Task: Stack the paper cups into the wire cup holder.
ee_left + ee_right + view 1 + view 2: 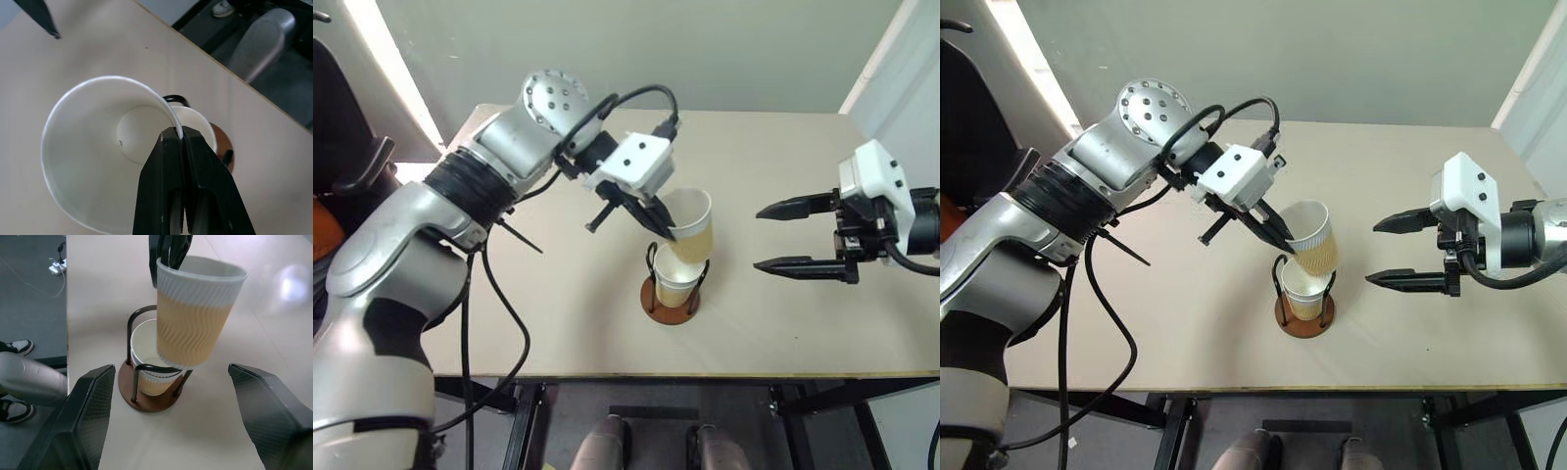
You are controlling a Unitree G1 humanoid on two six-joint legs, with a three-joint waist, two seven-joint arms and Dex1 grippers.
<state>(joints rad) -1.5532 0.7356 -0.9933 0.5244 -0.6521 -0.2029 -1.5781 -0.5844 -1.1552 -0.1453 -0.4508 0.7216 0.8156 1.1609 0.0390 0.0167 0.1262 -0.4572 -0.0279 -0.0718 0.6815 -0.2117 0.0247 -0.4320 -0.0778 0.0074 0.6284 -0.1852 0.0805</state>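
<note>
Wire cup holder upright on the table: round reddish-brown base, thin black wire loops rising from it. Two nested paper cups seated inside, upright, white interior, tan ribbed wall. Third paper cup held by its rim, tilted, white band at top, wavy tan ribbing below, its bottom at the seated cups' mouth, resting at the wire loop.

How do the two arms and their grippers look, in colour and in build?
The left arm has silver shells, a black ribbed band and loose black cables. Left gripper and right gripper each have a white boxy housing and two thin, pointed black fingers.
</note>
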